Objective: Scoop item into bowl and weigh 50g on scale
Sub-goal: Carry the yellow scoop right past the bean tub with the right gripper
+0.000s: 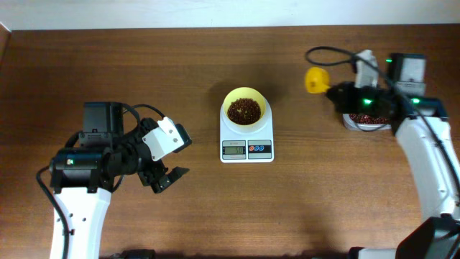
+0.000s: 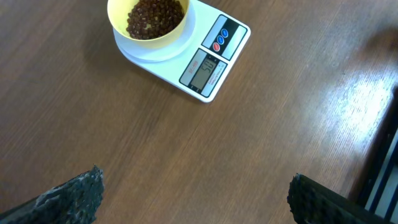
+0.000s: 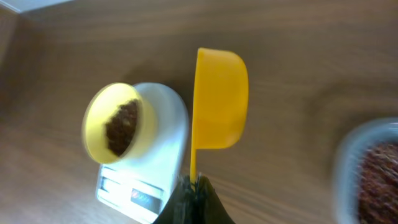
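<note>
Scoop (image 3: 219,99) beside bean container (image 3: 345,163), bowl (image 1: 227,108) atop scale (image 1: 246,138)

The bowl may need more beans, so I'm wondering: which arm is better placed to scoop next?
Right. The right tool is shut on the yellow scoop, next to the container of beans; the left tool hangs open and empty left of the scale.

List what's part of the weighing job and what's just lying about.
Job: small dark red-brown beans; round pale-yellow plastic bowl; white square digital scale; yellow plastic handled scoop in right pincer; clear plastic container.
Spare: black cable; open left pincer.
</note>
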Motion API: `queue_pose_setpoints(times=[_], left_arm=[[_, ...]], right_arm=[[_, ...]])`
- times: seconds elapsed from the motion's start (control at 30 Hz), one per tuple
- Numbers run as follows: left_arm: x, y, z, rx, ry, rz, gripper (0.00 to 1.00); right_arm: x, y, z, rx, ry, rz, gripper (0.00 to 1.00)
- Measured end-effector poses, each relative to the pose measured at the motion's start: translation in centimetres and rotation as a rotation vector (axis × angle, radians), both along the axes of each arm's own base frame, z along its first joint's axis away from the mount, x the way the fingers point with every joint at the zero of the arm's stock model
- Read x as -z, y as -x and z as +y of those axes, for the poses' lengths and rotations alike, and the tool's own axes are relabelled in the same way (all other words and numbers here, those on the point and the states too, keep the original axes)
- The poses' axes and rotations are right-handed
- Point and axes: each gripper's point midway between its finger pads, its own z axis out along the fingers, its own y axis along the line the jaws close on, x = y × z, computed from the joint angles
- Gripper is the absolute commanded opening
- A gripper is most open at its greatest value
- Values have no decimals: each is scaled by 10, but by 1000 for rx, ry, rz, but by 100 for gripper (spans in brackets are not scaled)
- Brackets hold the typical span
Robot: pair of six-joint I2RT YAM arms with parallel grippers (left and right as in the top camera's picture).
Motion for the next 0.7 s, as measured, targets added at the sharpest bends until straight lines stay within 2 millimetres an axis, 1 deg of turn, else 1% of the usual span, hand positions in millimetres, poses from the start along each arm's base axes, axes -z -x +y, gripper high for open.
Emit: queue_pose_setpoints(times=[0.03,0.17,0.23,0.27,0.3,0.43,0.57,0.67,0.7], left_arm=[[0,0,0,0,0,0,99],[0,0,0,0,0,0,99],[0,0,0,0,0,0,99],[0,0,0,0,0,0,99],[0,0,0,0,0,0,99],[0,0,0,0,0,0,99],[0,0,0,0,0,0,99],[0,0,0,0,0,0,99],[0,0,0,0,0,0,99]], right_arm=[[3,2,-19,36,7,12,4],[7,11,-83,176,21,31,4],[11,15,-106,213,80,34,4],[14,17,-114,224,119,39,4],[19,19,-125,239,188,50,4],[29,27,-158,312,379,100,4],[29,33,-178,360,488,131,4],[12,33,-184,390,527,97,4],[-3,33,-184,401,540,60,4]])
